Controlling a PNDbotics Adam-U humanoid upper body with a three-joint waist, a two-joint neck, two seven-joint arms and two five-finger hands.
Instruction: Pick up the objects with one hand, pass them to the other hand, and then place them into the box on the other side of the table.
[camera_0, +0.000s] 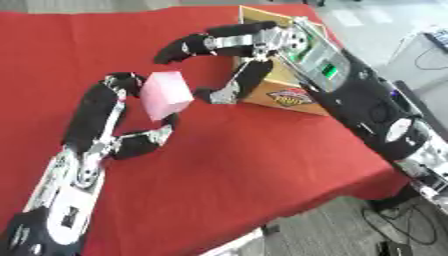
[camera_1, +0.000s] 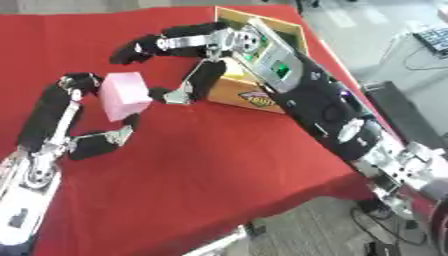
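Handover over the red tablecloth (camera_0: 245, 165). The left hand (camera_0: 105, 135) comes in from the lower left and pinches a pink block (camera_0: 166, 94) between its curled fingers (camera_0: 122, 82), at the block's upper left edge, and its thumb (camera_0: 153, 137), which meets the block's lower corner. The block is thus held above the cloth, tilted, slightly left of the table's middle and well short of the box. The right hand (camera_0: 254, 45) reaches in from the right, its black forearm (camera_0: 367, 100) crossing the table's right edge. Its fingers (camera_0: 188, 47) arch over the block's upper right without touching it, and its thumb (camera_0: 229, 87) points left just beside the block's right face (a narrow gap shows in both eye views); this hand is spread and holds nothing. Behind the right hand stands the cardboard box (camera_0: 284, 92), near the far right of the table, a printed emblem on its near wall; the hand partly covers its opening.
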